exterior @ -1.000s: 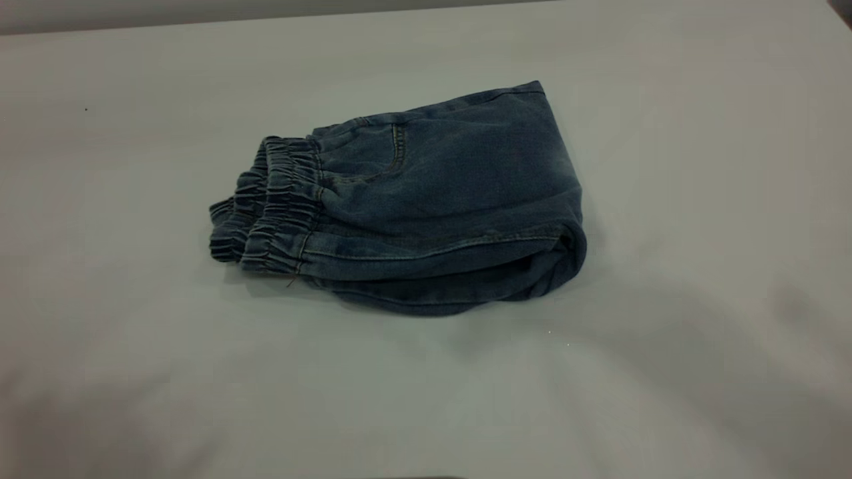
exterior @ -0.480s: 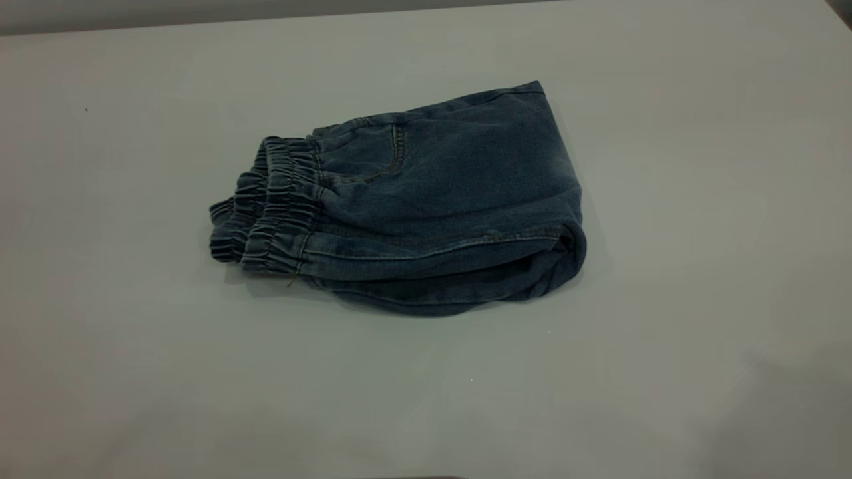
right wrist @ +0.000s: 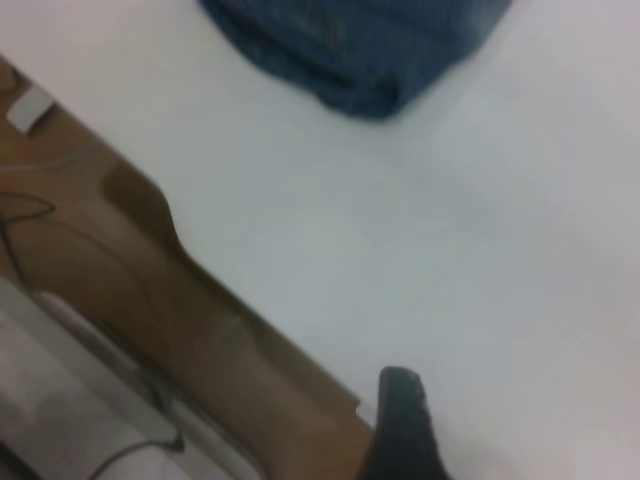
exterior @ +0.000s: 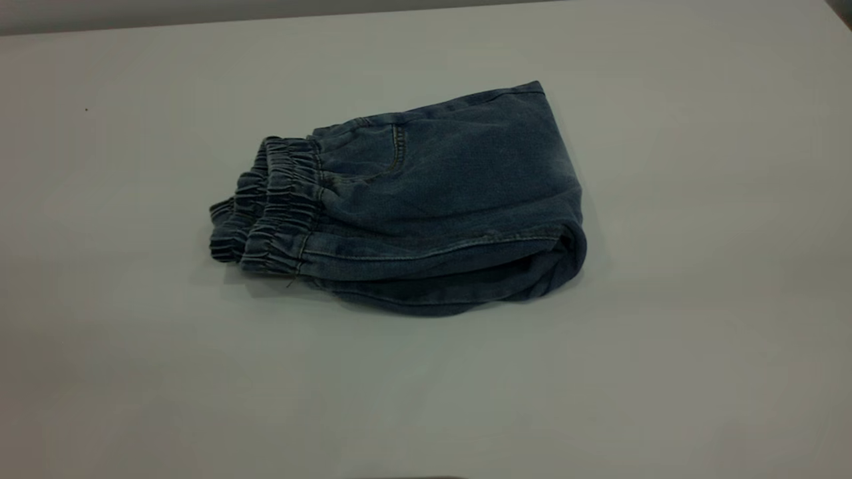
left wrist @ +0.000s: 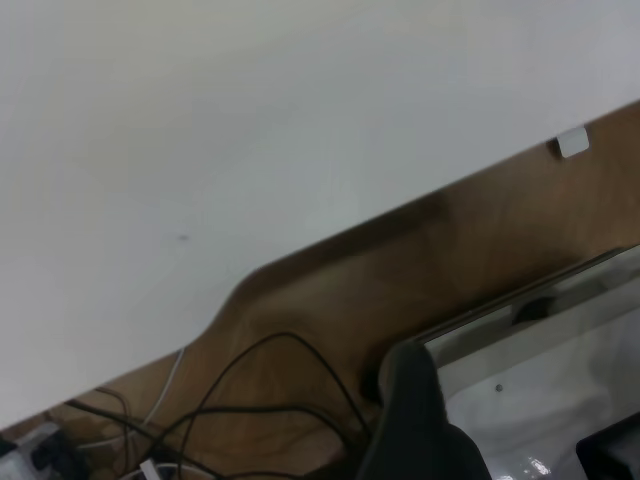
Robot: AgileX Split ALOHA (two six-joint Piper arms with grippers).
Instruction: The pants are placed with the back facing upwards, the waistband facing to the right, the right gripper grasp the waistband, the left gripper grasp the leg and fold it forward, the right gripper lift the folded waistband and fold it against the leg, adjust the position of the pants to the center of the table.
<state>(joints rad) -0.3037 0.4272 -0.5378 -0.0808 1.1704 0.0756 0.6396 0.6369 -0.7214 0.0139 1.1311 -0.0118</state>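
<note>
You see the folded pants (exterior: 406, 206) at centre frame on the table (exterior: 699, 199), elastic waistband (exterior: 276, 203) leftward. Neither end effector appears there; each wrist view shows perhaps one dark fingertip, so I cannot tell their spread.

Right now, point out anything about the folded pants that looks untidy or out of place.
The pants lie folded on the table, roughly central. The fold is slightly untidy: the waistband layers are staggered rather than stacked flush, and a lower layer bulges out past the near edge. No damage shows.
</note>
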